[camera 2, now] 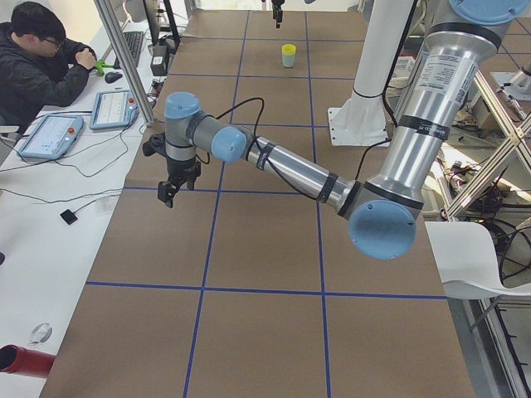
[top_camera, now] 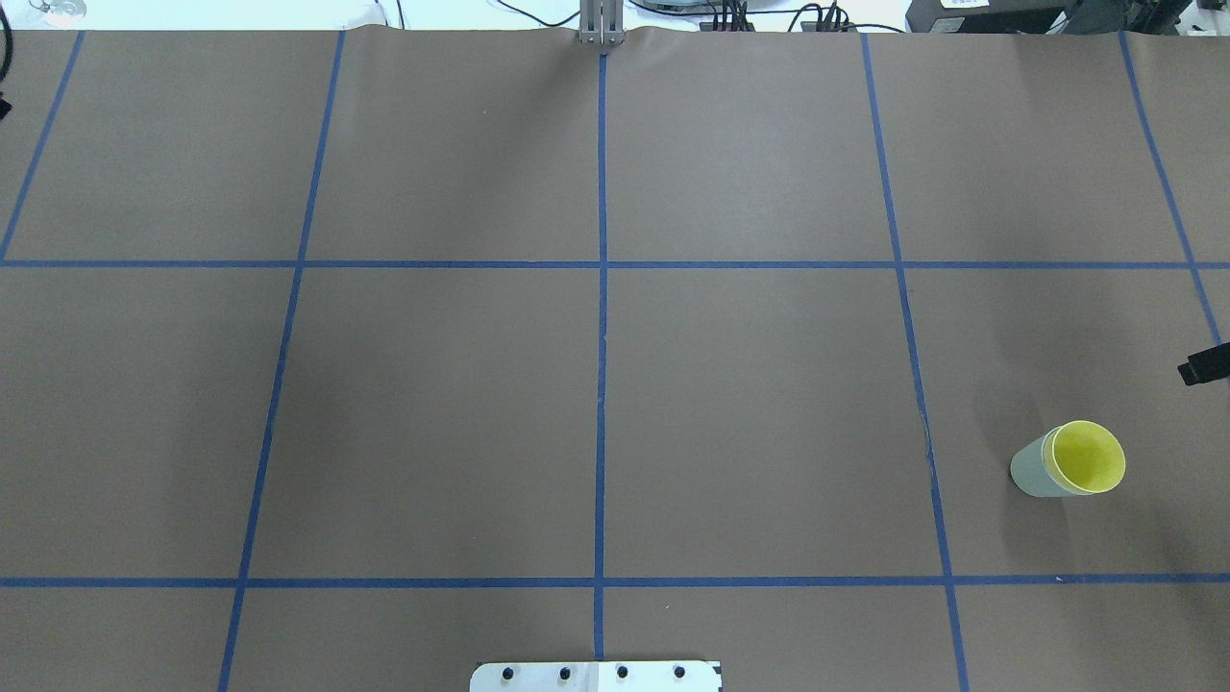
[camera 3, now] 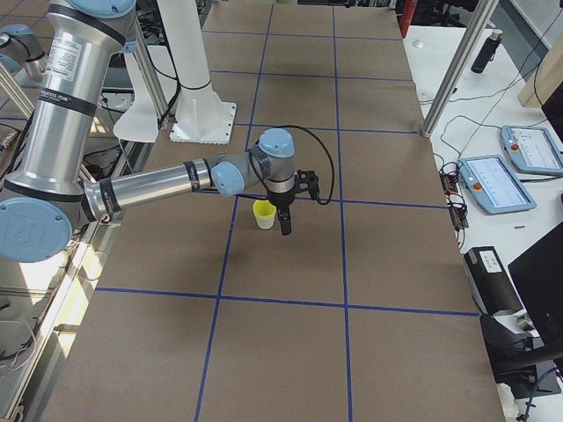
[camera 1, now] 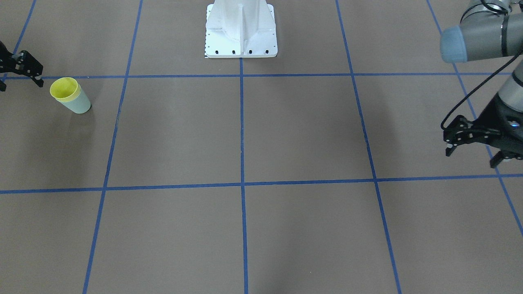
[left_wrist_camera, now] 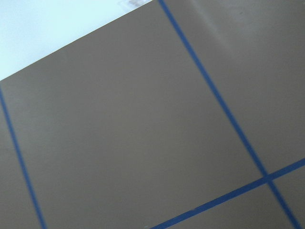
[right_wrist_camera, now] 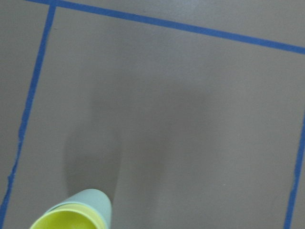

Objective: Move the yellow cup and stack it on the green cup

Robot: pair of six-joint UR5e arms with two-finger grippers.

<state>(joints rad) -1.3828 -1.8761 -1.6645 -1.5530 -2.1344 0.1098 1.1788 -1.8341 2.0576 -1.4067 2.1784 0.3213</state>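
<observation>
The yellow cup (camera 1: 64,89) sits nested inside the green cup (camera 1: 79,104), upright on the table on my right side. Only its rim and inside show. The stack also shows in the overhead view, yellow (top_camera: 1088,457) inside green (top_camera: 1033,471), and at the bottom of the right wrist view (right_wrist_camera: 95,198). My right gripper (camera 1: 20,83) is open and empty, just beside the stack and apart from it. My left gripper (camera 1: 471,159) is open and empty, far away on the other side of the table.
The white robot base (camera 1: 241,30) stands at the middle of the robot's table edge. Blue tape lines (camera 1: 242,183) divide the brown table into squares. An operator (camera 2: 37,58) sits at a side desk with tablets beyond the left end.
</observation>
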